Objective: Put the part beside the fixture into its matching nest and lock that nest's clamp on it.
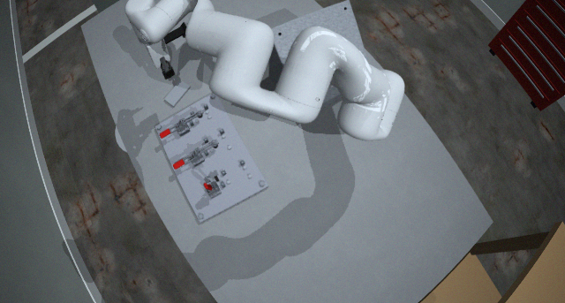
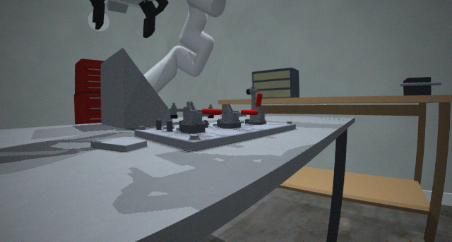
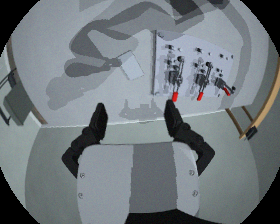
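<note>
The part (image 1: 177, 94) (image 2: 119, 144) (image 3: 132, 66), a thin grey oblong plate, lies flat on the table beside the fixture (image 1: 234, 194) (image 2: 226, 140) (image 3: 154, 65). The red handles of the clamp nearest the part (image 1: 164, 133) (image 2: 212, 111) (image 3: 175, 96) and of the middle clamp (image 1: 178, 163) (image 2: 249, 112) (image 3: 200, 96) lie low; whether they are locked cannot be told. The far clamp's handle (image 1: 207, 186) (image 2: 259, 99) (image 3: 227, 92) stands up, and its bar is raised. No part shows in any nest. My gripper (image 1: 173, 51) (image 2: 123, 30) (image 3: 135, 108) is open and empty, high above the table on the part's side.
A grey sloped block (image 1: 349, 20) (image 2: 123, 94) stands behind the fixture, by the arm's base. A red drawer cabinet (image 1: 525, 42) (image 2: 88, 94) and a wooden bench (image 2: 328, 99) stand off the table. Low posts and the clamps stick up from the fixture.
</note>
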`<state>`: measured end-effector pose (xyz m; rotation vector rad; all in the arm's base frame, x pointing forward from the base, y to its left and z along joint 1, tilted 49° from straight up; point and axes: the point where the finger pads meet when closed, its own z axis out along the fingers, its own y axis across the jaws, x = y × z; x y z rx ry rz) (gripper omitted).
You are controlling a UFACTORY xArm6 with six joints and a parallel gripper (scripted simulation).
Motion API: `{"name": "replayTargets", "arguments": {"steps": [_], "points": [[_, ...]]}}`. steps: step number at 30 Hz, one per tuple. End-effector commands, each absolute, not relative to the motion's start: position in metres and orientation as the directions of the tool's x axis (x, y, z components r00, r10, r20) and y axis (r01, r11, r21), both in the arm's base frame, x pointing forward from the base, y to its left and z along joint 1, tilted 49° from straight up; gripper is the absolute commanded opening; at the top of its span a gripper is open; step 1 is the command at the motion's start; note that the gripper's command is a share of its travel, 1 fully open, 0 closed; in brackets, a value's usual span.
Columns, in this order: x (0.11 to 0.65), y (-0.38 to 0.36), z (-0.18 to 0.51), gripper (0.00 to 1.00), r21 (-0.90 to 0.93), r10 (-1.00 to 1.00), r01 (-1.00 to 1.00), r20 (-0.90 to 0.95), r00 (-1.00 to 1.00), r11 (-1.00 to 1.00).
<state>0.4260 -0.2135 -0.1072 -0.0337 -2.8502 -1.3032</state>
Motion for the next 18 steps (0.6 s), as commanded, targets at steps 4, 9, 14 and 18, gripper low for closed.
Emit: {"name": "replayTargets", "arguments": {"steps": [4, 9, 14, 18], "points": [[0.4291, -0.2240, -0.1164, 1.00, 0.758, 0.015, 0.022, 0.016, -1.000, 0.652], [0.4292, -0.2244, -0.1168, 1.00, 0.758, 0.015, 0.022, 0.016, -1.000, 0.652], [0.4292, -0.2244, -0.1168, 1.00, 0.758, 0.015, 0.022, 0.016, -1.000, 0.652], [0.4292, -0.2244, -0.1168, 1.00, 0.758, 0.015, 0.022, 0.016, -1.000, 0.652]]}}
